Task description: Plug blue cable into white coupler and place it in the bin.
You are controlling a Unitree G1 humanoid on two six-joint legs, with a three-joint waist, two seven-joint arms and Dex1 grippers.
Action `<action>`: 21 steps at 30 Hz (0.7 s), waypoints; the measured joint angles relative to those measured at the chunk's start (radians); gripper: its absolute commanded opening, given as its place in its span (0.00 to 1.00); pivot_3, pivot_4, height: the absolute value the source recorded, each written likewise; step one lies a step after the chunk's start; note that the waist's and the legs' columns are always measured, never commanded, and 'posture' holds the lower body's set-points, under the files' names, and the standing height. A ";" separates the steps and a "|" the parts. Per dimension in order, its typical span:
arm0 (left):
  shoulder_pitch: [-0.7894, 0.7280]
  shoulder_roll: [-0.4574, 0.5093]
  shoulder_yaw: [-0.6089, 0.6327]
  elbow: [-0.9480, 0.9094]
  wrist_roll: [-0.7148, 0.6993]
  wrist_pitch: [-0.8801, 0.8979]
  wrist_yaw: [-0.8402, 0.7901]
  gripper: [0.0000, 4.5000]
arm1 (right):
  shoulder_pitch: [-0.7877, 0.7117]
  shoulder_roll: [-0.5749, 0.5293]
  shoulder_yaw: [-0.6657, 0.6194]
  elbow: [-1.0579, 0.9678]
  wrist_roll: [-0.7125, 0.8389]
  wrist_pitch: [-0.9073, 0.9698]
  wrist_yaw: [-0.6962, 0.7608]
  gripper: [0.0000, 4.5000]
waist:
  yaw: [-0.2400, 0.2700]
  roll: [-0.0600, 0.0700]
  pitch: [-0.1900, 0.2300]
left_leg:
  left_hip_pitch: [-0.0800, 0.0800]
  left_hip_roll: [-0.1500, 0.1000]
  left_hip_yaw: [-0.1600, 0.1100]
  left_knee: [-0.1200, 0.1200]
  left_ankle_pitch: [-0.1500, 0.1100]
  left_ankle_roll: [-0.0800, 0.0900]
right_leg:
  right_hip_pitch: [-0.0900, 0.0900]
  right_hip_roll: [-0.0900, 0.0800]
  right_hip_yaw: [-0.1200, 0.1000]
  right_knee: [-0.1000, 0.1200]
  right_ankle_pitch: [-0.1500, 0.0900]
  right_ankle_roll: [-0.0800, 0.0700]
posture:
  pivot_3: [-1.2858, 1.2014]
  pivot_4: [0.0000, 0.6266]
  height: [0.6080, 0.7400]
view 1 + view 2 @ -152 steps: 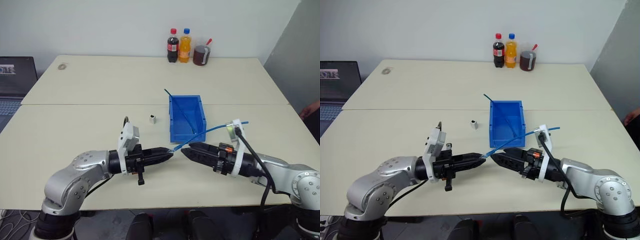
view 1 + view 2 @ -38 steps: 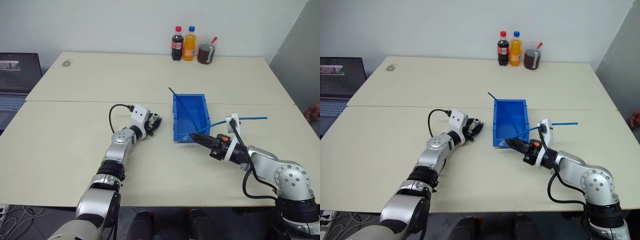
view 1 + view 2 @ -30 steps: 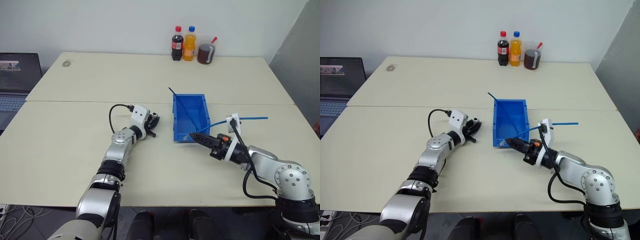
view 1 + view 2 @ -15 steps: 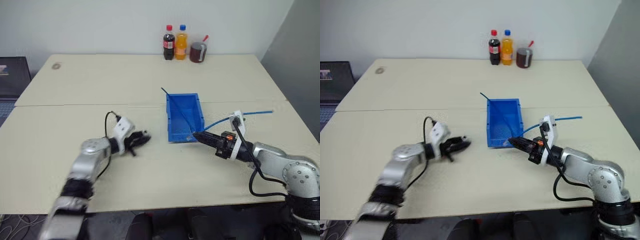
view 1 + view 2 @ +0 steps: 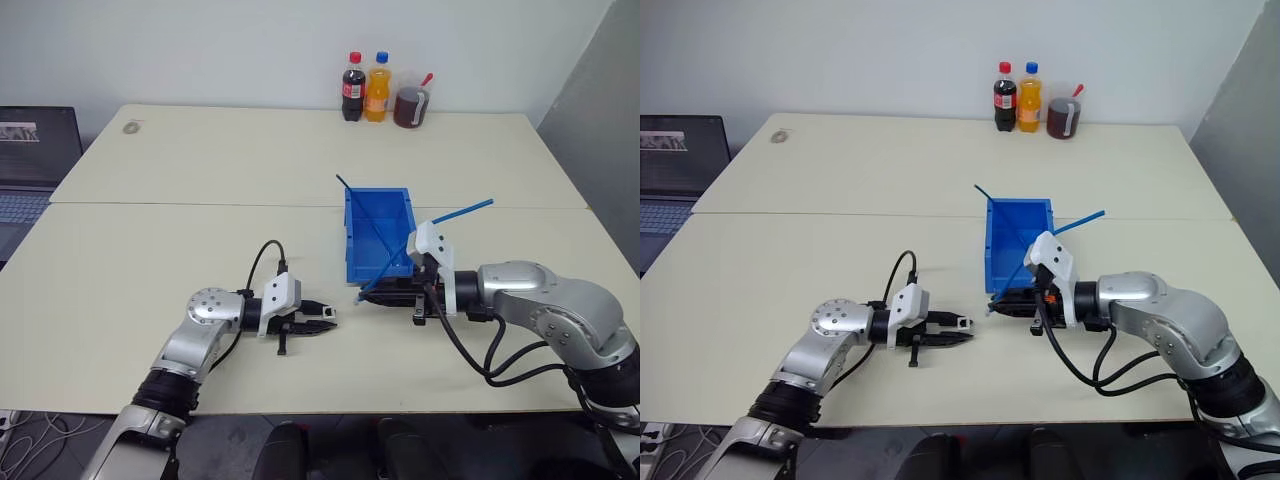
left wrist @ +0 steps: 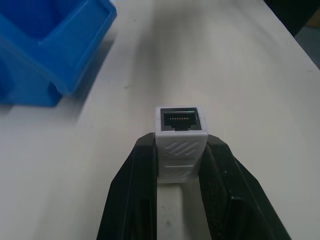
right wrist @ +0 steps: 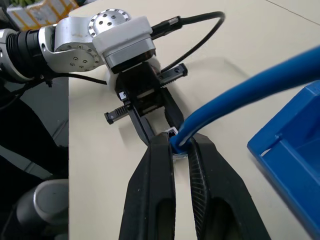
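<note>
Grippers face each other tip to tip, low over the table (image 5: 150,240) in front of the bin (image 5: 378,215). Our left gripper (image 6: 181,165) is closed on the coupler (image 6: 181,131), socket opening facing outward. Our right gripper (image 7: 181,150) pinches the cable (image 7: 250,87) just behind its plug; the rest of it rises back over the bin's near corner. Plug and coupler are near, apart.

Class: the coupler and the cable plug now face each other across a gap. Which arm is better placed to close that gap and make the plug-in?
Probably the right. Its pincer grips the blue cable with the plug leading towards the white coupler, whose socket faces it in the left pincer, low over the table.
</note>
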 measured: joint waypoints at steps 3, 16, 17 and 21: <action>-0.023 -0.023 -0.010 0.057 0.010 -0.049 -0.012 0.18 | -0.003 0.013 0.038 0.040 -0.084 -0.046 0.039 0.03 | -0.002 0.000 0.000 | 0.000 0.000 0.000 0.000 0.000 0.000 | 0.000 0.000 0.000 0.000 0.000 0.000 | 0.52 0.24 1.00; -0.021 -0.029 -0.021 0.064 0.015 -0.088 -0.051 0.18 | -0.003 0.114 0.135 0.159 -0.310 -0.200 0.164 0.03 | -0.002 0.000 0.000 | 0.000 0.000 -0.001 0.000 0.000 0.000 | 0.000 0.000 0.000 0.001 0.000 0.000 | 0.52 0.24 1.00; -0.020 -0.029 -0.021 0.063 0.015 -0.088 -0.050 0.18 | -0.004 0.119 0.135 0.166 -0.315 -0.204 0.174 0.03 | -0.002 0.000 0.000 | 0.000 0.000 -0.001 0.000 0.000 0.000 | 0.000 0.000 -0.001 0.001 0.000 0.000 | 0.52 0.24 1.00; -0.014 -0.028 -0.021 0.055 0.015 -0.087 -0.045 0.18 | -0.006 0.132 0.135 0.174 -0.339 -0.213 0.199 0.03 | -0.002 0.000 0.000 | 0.001 0.000 -0.002 0.000 0.000 0.000 | 0.000 0.000 -0.001 0.001 0.000 0.000 | 0.52 0.24 1.00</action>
